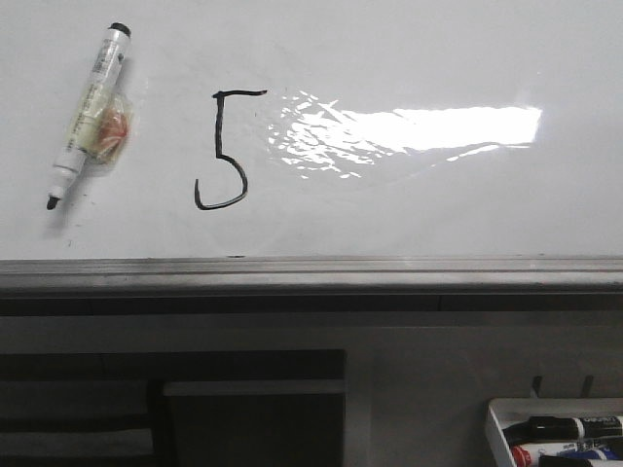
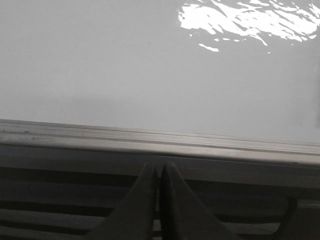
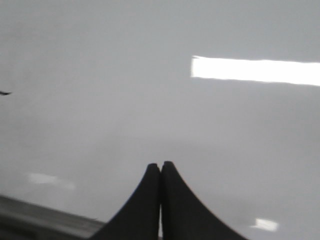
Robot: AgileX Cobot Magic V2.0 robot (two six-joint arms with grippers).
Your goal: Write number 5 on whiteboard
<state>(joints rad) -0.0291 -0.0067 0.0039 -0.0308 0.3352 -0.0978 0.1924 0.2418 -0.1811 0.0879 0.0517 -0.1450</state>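
Observation:
A black hand-drawn number 5 (image 1: 226, 151) stands on the glossy whiteboard (image 1: 409, 204) left of centre in the front view. A white marker pen (image 1: 88, 112) with a black cap lies slanted on the board at the far left, over a small clear wrapper. Neither arm shows in the front view. My left gripper (image 2: 159, 170) is shut with nothing in it, its tips over the board's grey edge strip (image 2: 160, 142). My right gripper (image 3: 160, 166) is shut and empty above the bare whiteboard (image 3: 100, 75).
A white tray (image 1: 498, 423) with black, red and blue markers sits at the lower right below the board. The grey metal strip (image 1: 311, 272) runs along the board's near edge. Bright glare (image 1: 419, 131) lies right of the digit.

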